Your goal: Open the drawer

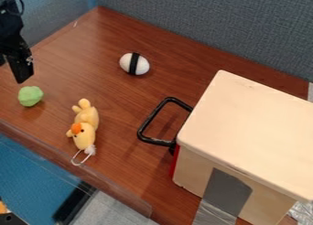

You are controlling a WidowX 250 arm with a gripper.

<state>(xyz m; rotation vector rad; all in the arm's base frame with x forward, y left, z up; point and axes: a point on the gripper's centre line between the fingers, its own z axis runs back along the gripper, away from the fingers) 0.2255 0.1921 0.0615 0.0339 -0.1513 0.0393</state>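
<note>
Over the bench point(125, 112), the end effector point(21, 67) is hanging at upper left, open; the black handle point(152, 120) is projecting from the wooden box point(247, 128).

Free passage: tabletop point(142, 92) between banded white egg point(126, 63), upper centre, and black handle point(153, 116), centre. Obstacles: yellow plush point(87, 123), green lump point(30, 96), both left.
</note>
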